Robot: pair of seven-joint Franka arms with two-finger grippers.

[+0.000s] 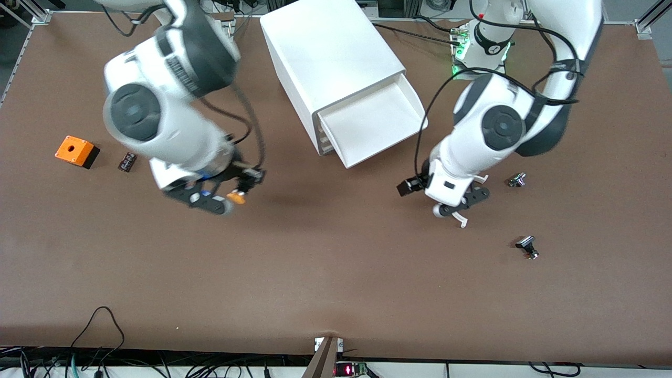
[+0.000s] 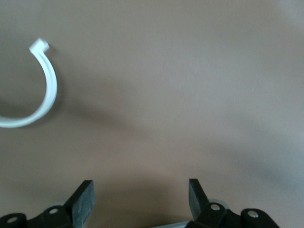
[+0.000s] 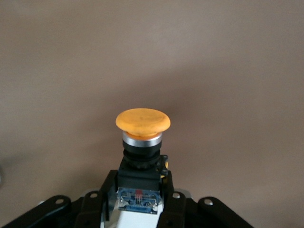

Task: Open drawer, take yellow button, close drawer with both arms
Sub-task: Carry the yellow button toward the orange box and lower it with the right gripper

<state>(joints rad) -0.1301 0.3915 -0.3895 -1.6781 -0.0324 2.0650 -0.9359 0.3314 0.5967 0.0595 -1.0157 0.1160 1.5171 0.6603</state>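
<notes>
The right gripper (image 1: 231, 195) is clamped on the button (image 3: 143, 124), holding it over bare table toward the right arm's end, clear of the drawer (image 1: 374, 122), which stands pulled out of the cabinet (image 1: 328, 58). The grip sits low on the button's black body, so a jolt could tip it loose. The left gripper (image 1: 462, 207), fingers apart and empty, hangs over the table near the drawer; pushing the tray off-centre might jam it or shift the cabinet. No readable writing shows anywhere.
</notes>
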